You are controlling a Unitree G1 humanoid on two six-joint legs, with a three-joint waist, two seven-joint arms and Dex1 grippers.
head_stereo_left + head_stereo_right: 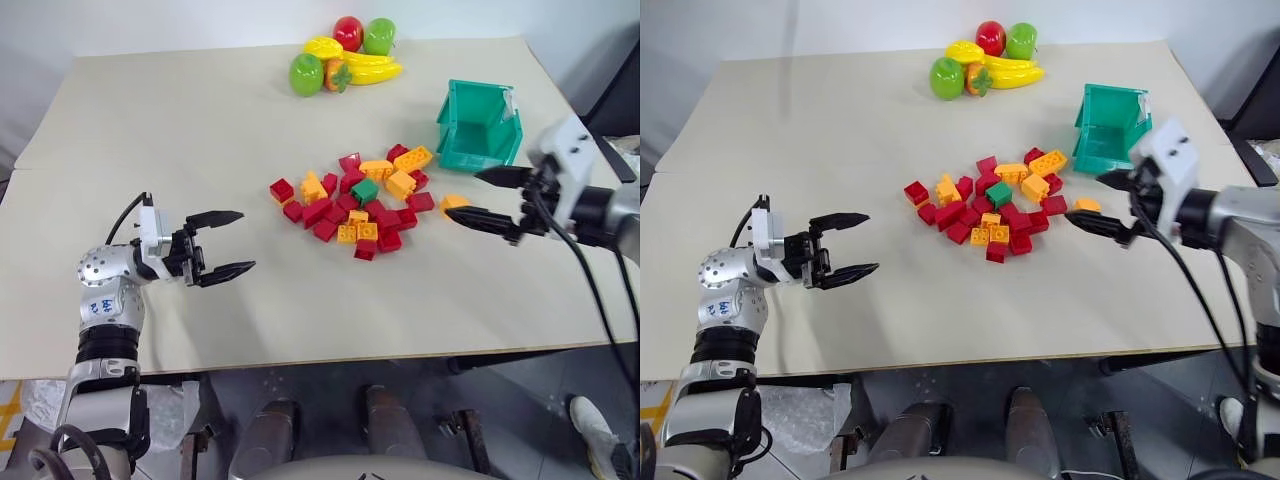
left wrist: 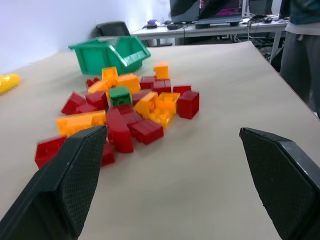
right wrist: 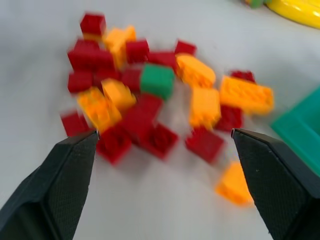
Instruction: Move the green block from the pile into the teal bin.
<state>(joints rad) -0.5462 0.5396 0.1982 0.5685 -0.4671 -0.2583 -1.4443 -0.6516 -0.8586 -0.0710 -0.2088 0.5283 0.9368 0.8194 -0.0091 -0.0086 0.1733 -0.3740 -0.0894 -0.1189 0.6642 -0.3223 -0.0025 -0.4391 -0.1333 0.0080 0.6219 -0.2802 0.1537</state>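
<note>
Left eye view shows one green block (image 1: 365, 190) lying in the middle of the pile (image 1: 352, 205), ringed by red and orange-yellow bricks touching its sides; about two dozen bricks in all, though an exact count cannot be made. One orange brick (image 1: 453, 202) lies apart, just beside the right pincer (image 1: 478, 196), whose two fingers are spread wide with nothing between them. One teal bin (image 1: 480, 127) stands near the pile's right far side, empty as far as visible. About six toy fruits (image 1: 346, 56) cluster at the table's (image 1: 200, 130) far edge. The left pincer (image 1: 233, 241) hovers well apart from the pile, wide and empty.
</note>
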